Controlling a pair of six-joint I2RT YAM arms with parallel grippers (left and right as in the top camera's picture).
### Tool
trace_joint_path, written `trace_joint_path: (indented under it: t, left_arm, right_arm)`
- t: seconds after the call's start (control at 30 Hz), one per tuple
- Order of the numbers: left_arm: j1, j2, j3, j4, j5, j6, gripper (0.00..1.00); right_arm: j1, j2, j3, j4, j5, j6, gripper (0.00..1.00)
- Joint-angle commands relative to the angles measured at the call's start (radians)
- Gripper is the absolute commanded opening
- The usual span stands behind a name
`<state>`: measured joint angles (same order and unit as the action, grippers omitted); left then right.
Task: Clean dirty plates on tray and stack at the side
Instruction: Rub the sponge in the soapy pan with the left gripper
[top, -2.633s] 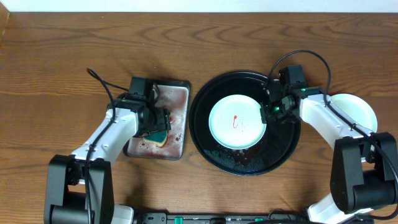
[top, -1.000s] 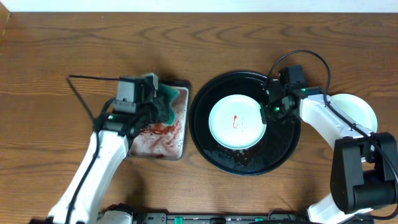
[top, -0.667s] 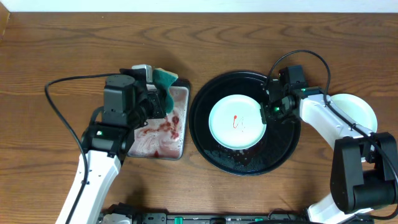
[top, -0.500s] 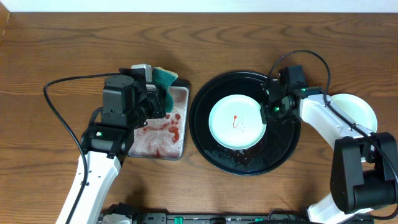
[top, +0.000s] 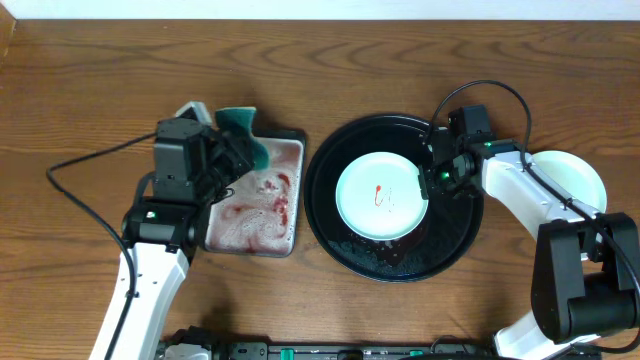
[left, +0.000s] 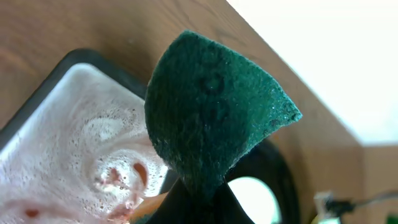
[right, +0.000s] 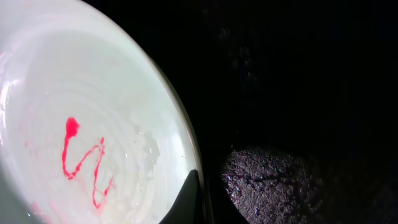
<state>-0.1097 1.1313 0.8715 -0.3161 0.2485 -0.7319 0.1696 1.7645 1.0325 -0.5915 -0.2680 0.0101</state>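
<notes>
Left gripper (top: 238, 152): pinches green sponge (left: 211, 118) above far edge of sponge tray (top: 292, 190).
Right gripper (top: 431, 180): clamps right rim of smeared plate (top: 375, 195).
Black tray (top: 390, 265): holds that plate centred, bare ring around.
Clean plate (top: 580, 175): just right of tray.

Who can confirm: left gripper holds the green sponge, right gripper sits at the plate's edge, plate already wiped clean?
Not clean: the plate on the tray carries a red sauce squiggle, clearest in the right wrist view; sponge and right gripper as stated.
</notes>
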Motion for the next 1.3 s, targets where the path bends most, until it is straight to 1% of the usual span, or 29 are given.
trace_joint_path:
  t: [0.0,0.8,1.07,1.27]
  left_arm:
    - [0.017,-0.008,-0.004,0.003,0.014,-0.143,0.07]
    - [0.017,-0.008,-0.004,0.003,0.029,-0.14,0.07]
    - [0.017,-0.006,-0.004,0.003,0.028,-0.118,0.07]
    - [0.014,0.025,-0.004,0.001,0.028,-0.112,0.07]
  right_arm:
    - [0.014,0.006,-0.002,-0.002,0.002,-0.019,0.01]
    - [0.014,0.006,-0.002,-0.002,0.002,-0.019,0.01]
    - [0.014,0.006,-0.002,-0.002,0.002,-0.019,0.01]
    - [0.014,0.006,-0.002,-0.002,0.002,-0.019,0.01]
